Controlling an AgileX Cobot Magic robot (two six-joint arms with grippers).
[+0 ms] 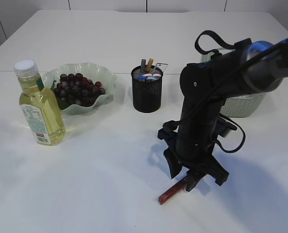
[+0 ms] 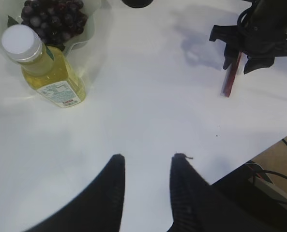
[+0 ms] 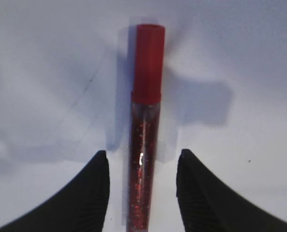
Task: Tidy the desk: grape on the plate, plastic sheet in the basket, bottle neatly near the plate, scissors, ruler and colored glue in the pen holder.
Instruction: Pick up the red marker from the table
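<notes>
A red glitter tube of colored glue (image 3: 144, 121) lies flat on the white table, its red cap pointing away from me. My right gripper (image 3: 143, 152) is open and straddles the tube, with a gap on each side of it. From outside, this gripper (image 1: 192, 177) points down over the glue (image 1: 169, 194). My left gripper (image 2: 148, 157) is open over bare table, holding nothing. The grape bunch (image 1: 78, 88) lies on the green plate (image 1: 105, 77). The bottle (image 1: 39, 109) stands upright just left of the plate. Several items fill the pen holder (image 1: 147, 94); scissors and ruler cannot be told apart there. The plastic sheet is out of view.
A pale woven basket (image 1: 245, 104) stands at the right, partly behind the right arm. The table's near edge (image 2: 259, 152) runs close to my left gripper, with cables below it. Bare table lies between the bottle and the glue.
</notes>
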